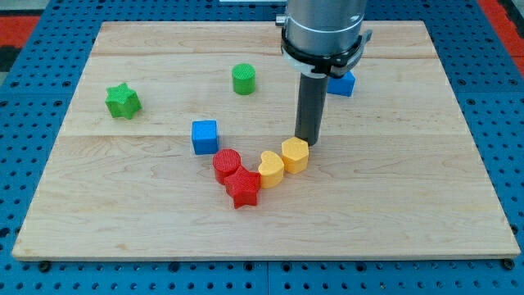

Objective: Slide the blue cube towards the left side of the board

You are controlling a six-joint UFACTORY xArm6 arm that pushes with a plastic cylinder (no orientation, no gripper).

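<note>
Blue cube (205, 136) sat left of centre on the wooden table (426, 213). Your tool – a bare rod holding nothing – had its tip (307, 144) touching a yellow block (295, 154), so the cube lay well to the tip's left.

I count eight blocks on the tabletop (393, 205): two blue, namely a blue cube (205, 136) and a partly hidden blue block (342, 83); two green, a green star (123, 100) and a green cylinder (243, 79); two red, a red cylinder (227, 164) and a red star (243, 188); and two yellow, a yellow heart (271, 169) and a yellow block (295, 154).
</note>
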